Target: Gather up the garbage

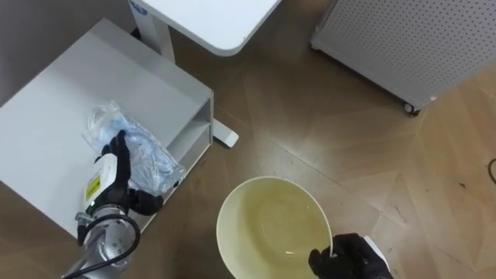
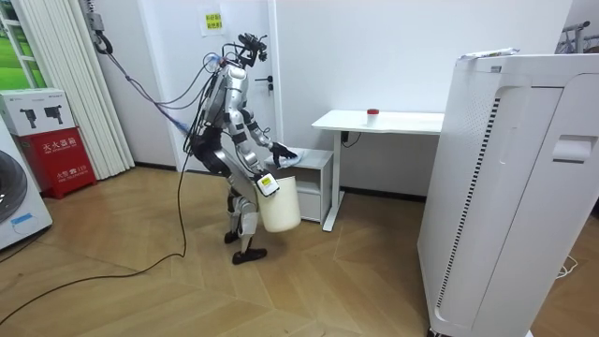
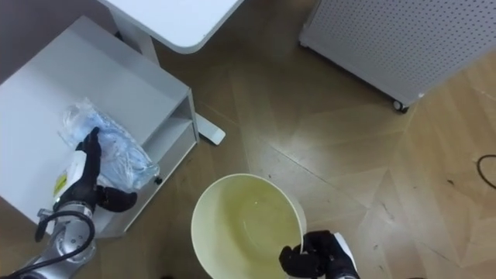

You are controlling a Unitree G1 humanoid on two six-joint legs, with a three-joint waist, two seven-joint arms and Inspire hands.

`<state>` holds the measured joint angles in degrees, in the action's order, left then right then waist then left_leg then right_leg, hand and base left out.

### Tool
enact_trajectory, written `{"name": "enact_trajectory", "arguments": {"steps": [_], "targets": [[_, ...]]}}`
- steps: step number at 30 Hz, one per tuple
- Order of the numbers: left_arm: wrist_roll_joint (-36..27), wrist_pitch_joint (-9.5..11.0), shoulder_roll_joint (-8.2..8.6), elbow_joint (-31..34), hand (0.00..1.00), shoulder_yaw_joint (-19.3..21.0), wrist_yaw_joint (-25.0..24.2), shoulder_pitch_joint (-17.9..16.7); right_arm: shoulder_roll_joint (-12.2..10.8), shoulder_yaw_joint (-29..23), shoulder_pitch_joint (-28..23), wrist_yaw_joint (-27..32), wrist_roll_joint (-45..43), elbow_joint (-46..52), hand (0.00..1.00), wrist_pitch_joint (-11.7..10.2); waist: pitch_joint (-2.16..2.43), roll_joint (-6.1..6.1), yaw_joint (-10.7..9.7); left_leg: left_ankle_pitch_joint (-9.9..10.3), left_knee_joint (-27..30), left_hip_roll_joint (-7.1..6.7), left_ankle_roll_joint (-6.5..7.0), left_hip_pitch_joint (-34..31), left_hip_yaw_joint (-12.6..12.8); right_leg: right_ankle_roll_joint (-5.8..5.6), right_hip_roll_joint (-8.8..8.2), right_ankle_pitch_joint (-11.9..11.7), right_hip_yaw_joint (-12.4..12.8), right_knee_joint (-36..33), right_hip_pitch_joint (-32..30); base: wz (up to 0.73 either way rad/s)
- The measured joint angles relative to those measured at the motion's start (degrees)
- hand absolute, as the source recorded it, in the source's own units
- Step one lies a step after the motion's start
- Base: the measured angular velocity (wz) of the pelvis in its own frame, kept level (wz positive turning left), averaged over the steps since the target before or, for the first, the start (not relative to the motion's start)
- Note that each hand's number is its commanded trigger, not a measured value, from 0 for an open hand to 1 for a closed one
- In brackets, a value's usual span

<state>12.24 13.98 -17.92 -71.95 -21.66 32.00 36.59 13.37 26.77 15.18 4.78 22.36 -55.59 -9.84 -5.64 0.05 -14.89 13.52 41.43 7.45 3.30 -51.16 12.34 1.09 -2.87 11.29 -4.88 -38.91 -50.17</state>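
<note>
Both busy: L robot hand (image 1: 116,174) flat on plastic bag (image 1: 151,159); R robot hand (image 1: 353,260) clamped on bucket (image 1: 267,221) rim.

Office-like test rm: white desk (image 2: 379,120), parquet floor (image 2: 140,300), vert. blinds (image 2: 70,84).

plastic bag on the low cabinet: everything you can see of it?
The plastic bag is clear, bluish thin film, crumpled into a loose wad. It lies on top of the low white cabinet, near an edge. The left hand lies on it, fingers straight, not closed. It is not in the cream bucket held at the rim by the right hand.
</note>
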Motion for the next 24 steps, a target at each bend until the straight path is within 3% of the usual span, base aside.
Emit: {"name": "enact_trajectory", "arguments": {"steps": [3,6,17,24], "targets": [[1.5,-0.4,-2.13,-0.1,1.0,0.1,0.1,0.9,0.0,0.0,0.0,-0.1,0.0,0.0,1.0,0.1,0.01,-0.02,0.0,0.0,0.1,0.13,0.05,0.0,0.0,0.0,0.06,0.0,0.0,-0.2,0.0,0.0],[2.1,-1.4,-3.21,-0.1,1.0,0.1,-0.1,1.7,0.0,0.0,0.0,0.0,0.1,0.1,1.0,0.6,0.01,-0.02,-0.1,0.1,0.2,0.05,0.11,0.0,0.0,-0.05,0.1,0.0,0.0,-0.4,0.0,0.0],[3.0,-3.2,-2.67,-0.3,1.0,-0.3,-0.1,1.9,0.0,0.1,-0.1,0.2,0.3,0.2,1.0,0.7,0.01,-0.01,-0.1,0.1,0.2,0.03,0.14,0.0,0.0,-0.07,0.11,0.0,-0.1,-0.2,0.1,0.0],[-2.0,-1.7,-2.19,-0.7,1.0,0.3,0.0,0.6,-0.2,0.1,-1.0,1.0,0.9,0.8,1.0,0.6,0.03,-0.01,0.1,0.1,0.1,0.04,0.13,0.5,-0.1,-0.08,-0.11,-0.1,-0.1,0.0,0.6,0.0]]}}
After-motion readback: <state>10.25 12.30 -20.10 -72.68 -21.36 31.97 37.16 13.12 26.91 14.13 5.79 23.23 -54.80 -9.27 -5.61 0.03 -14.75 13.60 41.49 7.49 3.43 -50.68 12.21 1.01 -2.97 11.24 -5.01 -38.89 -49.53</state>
